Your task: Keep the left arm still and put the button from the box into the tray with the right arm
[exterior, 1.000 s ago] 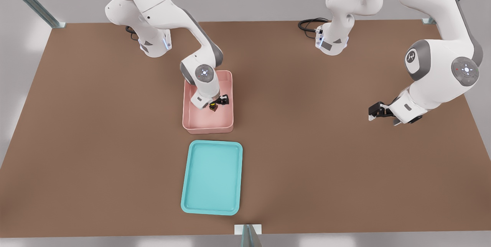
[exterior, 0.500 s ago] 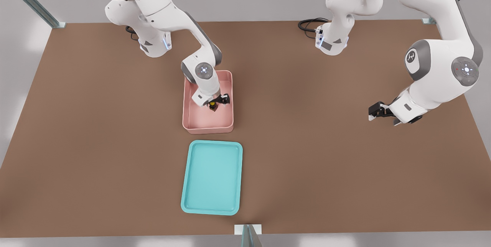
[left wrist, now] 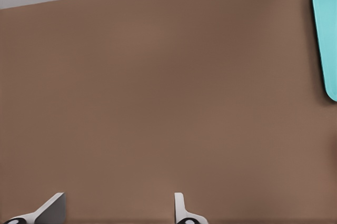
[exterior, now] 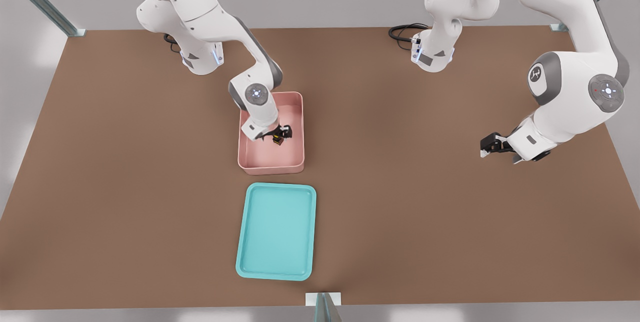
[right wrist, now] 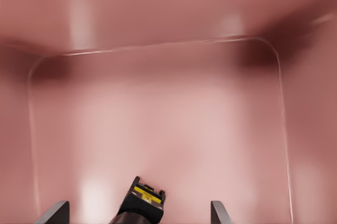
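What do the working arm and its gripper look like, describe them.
The right arm is a large white jointed arm with grey joint covers and a round grey wrist cap with small lights. A dark cable lies at its base. Its small black two-finger gripper is inside the pink box; its fingertips look grey.

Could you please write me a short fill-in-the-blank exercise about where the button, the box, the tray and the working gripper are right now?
1. The button sits inside the pale ____ box.
2. The turquoise tray holds ____ objects.
3. The gripper is down in the box with its fingers ____, one on each side of the button.

Missing words: pink; no; open
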